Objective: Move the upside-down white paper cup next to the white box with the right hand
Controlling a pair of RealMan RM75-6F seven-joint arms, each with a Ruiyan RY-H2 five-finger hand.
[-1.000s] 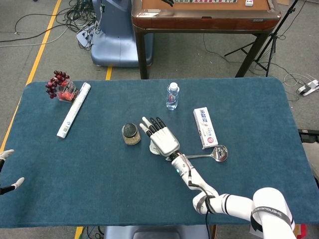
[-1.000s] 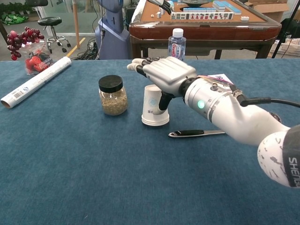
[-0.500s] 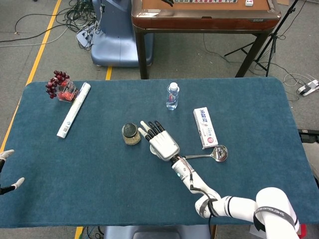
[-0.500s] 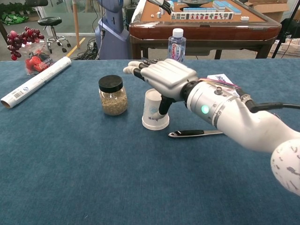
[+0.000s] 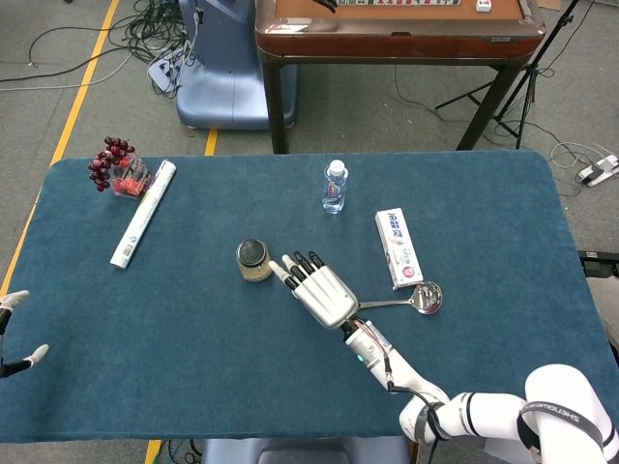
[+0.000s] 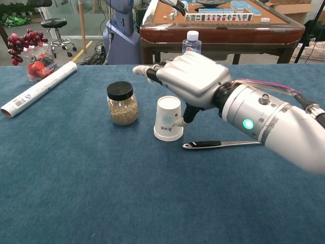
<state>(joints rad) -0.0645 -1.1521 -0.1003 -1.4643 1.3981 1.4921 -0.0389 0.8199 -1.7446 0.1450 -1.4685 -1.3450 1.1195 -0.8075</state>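
The right hand (image 6: 190, 79) hovered above the upside-down white paper cup (image 6: 168, 118), its fingers (image 6: 147, 72) stretched forward and spread, holding nothing; the thumb (image 6: 189, 114) hung down just beside the cup's right side, and contact could not be judged. The cup stood rim-down on the blue tabletop (image 6: 76, 178), between a black-lidded jar (image 6: 122, 103) on its left and a spoon (image 6: 216, 144) on its right. In the head view the white box (image 5: 398, 247) lay well apart from the hand, past the spoon. Only the left hand's fingertips (image 5: 15, 300) showed at the tabletop's edge.
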